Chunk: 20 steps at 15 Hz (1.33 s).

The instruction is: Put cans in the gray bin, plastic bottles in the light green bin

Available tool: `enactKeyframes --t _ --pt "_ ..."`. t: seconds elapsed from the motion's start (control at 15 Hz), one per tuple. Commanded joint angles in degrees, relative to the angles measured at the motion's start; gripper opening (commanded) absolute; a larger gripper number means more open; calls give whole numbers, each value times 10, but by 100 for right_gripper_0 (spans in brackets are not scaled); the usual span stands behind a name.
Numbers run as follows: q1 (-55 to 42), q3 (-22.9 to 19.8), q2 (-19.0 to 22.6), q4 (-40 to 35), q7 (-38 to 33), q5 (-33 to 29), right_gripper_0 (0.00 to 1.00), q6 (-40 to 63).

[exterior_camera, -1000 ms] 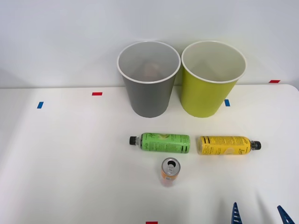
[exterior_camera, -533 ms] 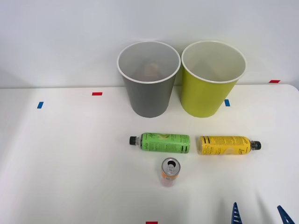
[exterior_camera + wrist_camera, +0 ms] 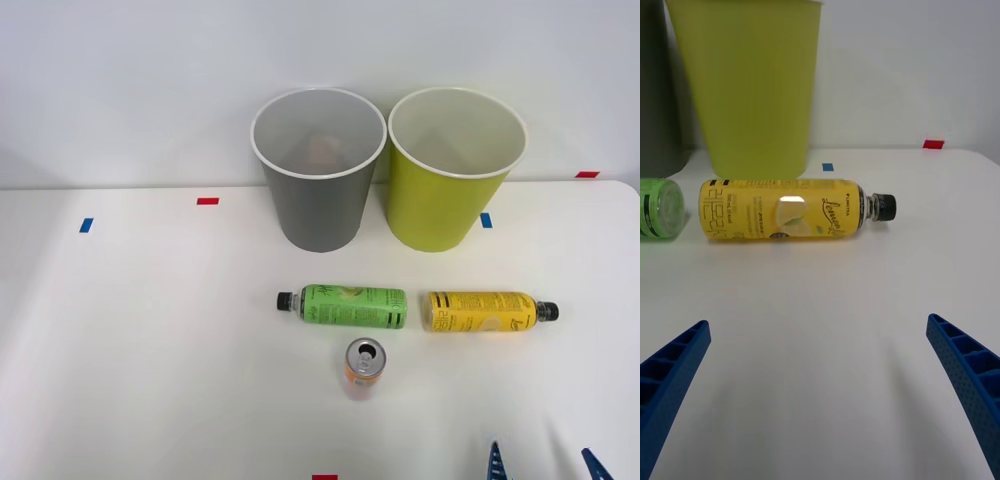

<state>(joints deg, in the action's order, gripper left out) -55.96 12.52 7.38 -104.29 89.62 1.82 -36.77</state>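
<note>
Since half a second ago the blue fingertips at the front view's lower right edge have slid slightly toward the robot's left and sit a touch lower; the bottles, can and bins have not shifted. The right pincer (image 3: 820,390) stands wide open and empty, its ribbed fingers (image 3: 674,375) spread well apart over bare table (image 3: 150,350), aimed at the yellow bottle (image 3: 782,209).

That yellow bottle lies on its side in front of the light green bin (image 3: 455,170), black cap pointing to the robot's right. The green bottle (image 3: 350,306) lies just beside it, cap to the left, in front of the gray bin (image 3: 318,170). The orange-pink can (image 3: 364,368) stands upright nearer the robot, its opened silver top up.

The yellow bottle looks like thin, light plastic under a glossy wrap, so it is probably slippery and free to roll; a squeeze across the middle of the body, away from the tapering neck, seems the safest hold. The can is likely light and easy to dent or tip, and would be best taken around its side wall.

From the front, all five things and the pale insides of both bins can be seen, with something brownish deep in the gray one that cannot be identified. From the wrist, the yellow bottle's label print and a glare patch are close, and just the butt end of the green bottle is caught
</note>
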Motion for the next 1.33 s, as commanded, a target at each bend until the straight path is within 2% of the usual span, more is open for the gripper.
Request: enactKeyframes --t 0.07,0.13,0.4,0.73,0.87,1.0,1.33 --pt "23 0 10 -9 6 -12 100 1" --pt "31 -4 20 -13 7 -16 100 4" --pt "37 -25 129 -109 8 -25 100 148" --pt "72 -32 277 -278 -8 -10 100 405" --pt "106 -33 338 -350 -49 8 100 538" --pt "158 -33 388 -372 -61 48 100 614" --pt "299 -9 502 -371 -62 159 100 748"
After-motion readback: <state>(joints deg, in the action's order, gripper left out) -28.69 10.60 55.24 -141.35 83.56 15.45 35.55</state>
